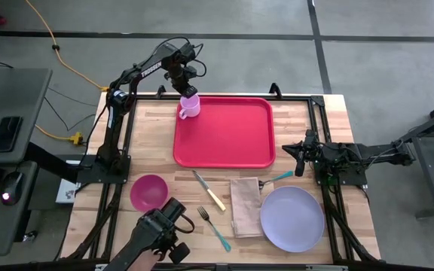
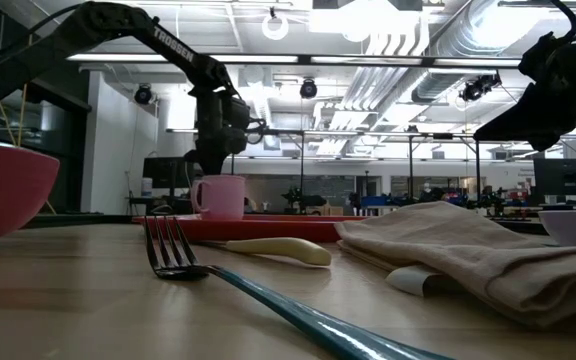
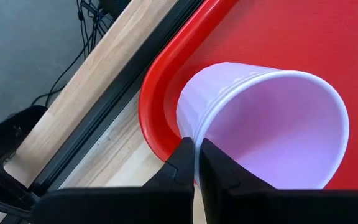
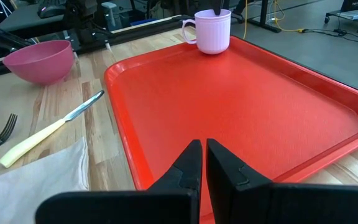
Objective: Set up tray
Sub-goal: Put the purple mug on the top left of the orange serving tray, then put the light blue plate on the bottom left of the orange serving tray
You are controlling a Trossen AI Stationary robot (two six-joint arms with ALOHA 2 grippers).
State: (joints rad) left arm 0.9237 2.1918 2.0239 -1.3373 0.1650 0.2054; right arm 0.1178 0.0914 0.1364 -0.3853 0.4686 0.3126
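Note:
The red tray (image 1: 228, 135) lies on the far middle of the table. A lavender mug (image 1: 190, 107) stands upright in the tray's far left corner, handle (image 4: 188, 31) pointing to the table's left. My left gripper (image 3: 197, 155) comes down on the mug from above and is shut on its rim. My right gripper (image 4: 199, 155) is shut and empty; it hovers at the tray's right edge (image 1: 300, 154), pointing across the tray. My left gripper pinches the mug's rim (image 3: 199, 134) with one finger inside the cup and one outside. The fingers come from above, pointing down. The mug is upright, and its base appears to rest on the tray floor (image 2: 221, 216).
On the near half of the table lie a pink bowl (image 1: 149, 192), a cream-handled knife (image 1: 209, 191), a teal-handled fork (image 1: 214, 228), a folded beige napkin (image 1: 246, 207), a teal spoon handle (image 1: 279, 178) and a round lavender plate (image 1: 292, 218). Most of the tray floor (image 4: 247, 106) is bare.

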